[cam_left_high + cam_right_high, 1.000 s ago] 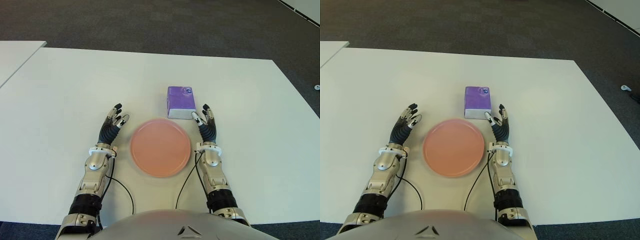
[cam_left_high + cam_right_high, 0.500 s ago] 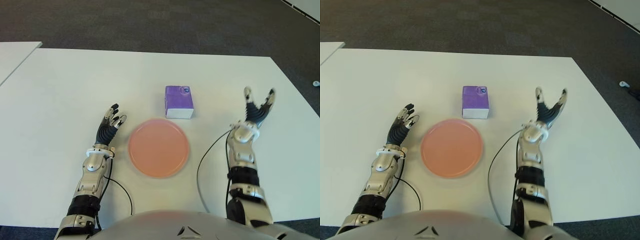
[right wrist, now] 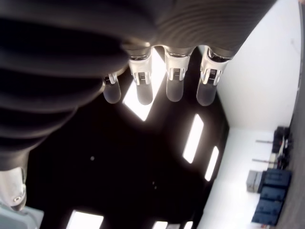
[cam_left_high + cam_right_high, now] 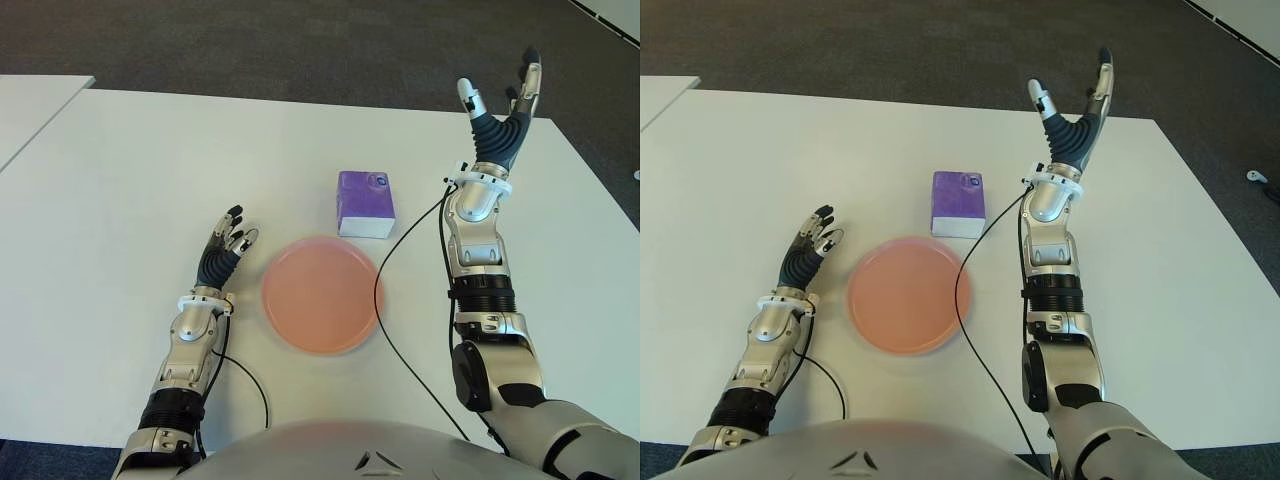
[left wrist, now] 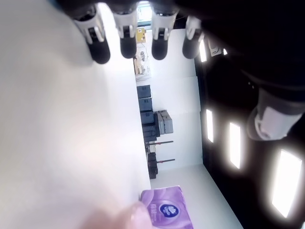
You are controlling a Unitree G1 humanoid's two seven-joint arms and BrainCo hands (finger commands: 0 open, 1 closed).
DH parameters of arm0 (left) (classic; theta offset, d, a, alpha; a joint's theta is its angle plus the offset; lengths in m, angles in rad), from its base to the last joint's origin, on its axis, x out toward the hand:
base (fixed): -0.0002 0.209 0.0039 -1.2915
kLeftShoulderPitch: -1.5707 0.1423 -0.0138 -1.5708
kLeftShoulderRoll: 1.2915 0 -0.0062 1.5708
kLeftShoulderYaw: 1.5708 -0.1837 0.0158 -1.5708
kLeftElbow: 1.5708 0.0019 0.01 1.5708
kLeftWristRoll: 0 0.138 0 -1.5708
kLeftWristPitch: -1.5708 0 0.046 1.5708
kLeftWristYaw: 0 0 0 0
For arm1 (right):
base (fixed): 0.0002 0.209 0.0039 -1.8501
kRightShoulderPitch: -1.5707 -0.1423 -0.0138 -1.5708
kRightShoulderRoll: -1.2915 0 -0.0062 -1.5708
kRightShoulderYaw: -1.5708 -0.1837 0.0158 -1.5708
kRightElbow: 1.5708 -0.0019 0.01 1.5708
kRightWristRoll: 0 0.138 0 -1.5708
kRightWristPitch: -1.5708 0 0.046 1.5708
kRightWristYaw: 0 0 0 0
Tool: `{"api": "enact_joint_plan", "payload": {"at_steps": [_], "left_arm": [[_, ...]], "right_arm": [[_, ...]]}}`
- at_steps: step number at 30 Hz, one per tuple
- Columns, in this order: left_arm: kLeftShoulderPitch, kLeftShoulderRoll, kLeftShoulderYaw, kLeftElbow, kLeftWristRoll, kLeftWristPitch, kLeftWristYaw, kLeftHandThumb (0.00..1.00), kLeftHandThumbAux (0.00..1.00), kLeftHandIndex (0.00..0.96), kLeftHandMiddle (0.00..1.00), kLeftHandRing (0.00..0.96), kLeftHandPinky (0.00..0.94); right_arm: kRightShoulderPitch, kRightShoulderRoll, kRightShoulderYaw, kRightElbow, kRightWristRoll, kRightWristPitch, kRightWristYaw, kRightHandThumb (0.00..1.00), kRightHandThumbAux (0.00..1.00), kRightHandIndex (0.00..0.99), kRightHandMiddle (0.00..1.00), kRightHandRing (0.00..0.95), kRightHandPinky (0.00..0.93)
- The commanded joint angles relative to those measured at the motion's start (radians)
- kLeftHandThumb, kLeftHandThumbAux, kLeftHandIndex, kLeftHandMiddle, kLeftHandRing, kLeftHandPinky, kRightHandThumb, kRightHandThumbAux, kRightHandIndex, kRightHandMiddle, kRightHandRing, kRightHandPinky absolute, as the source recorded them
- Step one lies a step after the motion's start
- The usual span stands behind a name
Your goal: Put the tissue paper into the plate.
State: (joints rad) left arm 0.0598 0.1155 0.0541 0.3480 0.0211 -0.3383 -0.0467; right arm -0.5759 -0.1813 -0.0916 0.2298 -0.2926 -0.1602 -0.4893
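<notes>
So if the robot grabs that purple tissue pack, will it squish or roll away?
The small purple tissue pack probably squishes a little, since it looks like a soft wrapped packet. It likely won't roll: it is boxy and lies flat on the white table. It is probably light, so a nudge might slide it toward the round pink plate.

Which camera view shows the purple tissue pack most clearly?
The left eye view: the tissue pack sits whole and unblocked on the table, behind the plate. The right eye view shows the same. The left wrist view catches only part of it; the right wrist view shows none.
</notes>
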Motion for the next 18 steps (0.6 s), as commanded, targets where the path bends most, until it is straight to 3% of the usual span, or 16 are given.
{"api": "enact_joint_plan", "payload": {"at_steps": [1,6,12,15,18], "left_arm": [[0.057,-0.005,-0.008,0.041,0.009,0.057,0.000,0.227,0.458,0.000,0.000,0.000,0.000],[0.060,-0.005,-0.006,0.039,0.004,0.060,-0.004,0.228,0.458,0.000,0.000,0.000,0.000],[0.060,-0.007,-0.006,0.041,0.003,0.057,-0.005,0.231,0.459,0.000,0.000,0.000,0.000],[0.060,-0.008,-0.007,0.042,0.007,0.056,0.000,0.231,0.458,0.000,0.000,0.000,0.000],[0.059,-0.012,-0.006,0.042,0.008,0.061,0.006,0.234,0.462,0.000,0.000,0.000,0.001]], "right_arm": [[-0.010,-0.026,0.043,-0.051,-0.039,0.068,0.084,0.473,0.538,0.000,0.000,0.000,0.027],[-0.023,-0.043,0.083,-0.050,-0.062,0.103,0.163,0.444,0.511,0.000,0.000,0.000,0.019],[-0.033,-0.086,0.135,-0.086,-0.059,0.176,0.327,0.445,0.489,0.000,0.000,0.000,0.006],[-0.046,-0.123,0.164,-0.117,-0.044,0.222,0.458,0.478,0.493,0.000,0.000,0.000,0.001],[-0.113,-0.166,0.250,0.032,-0.093,0.180,0.570,0.505,0.467,0.000,0.000,0.000,0.000]]}}
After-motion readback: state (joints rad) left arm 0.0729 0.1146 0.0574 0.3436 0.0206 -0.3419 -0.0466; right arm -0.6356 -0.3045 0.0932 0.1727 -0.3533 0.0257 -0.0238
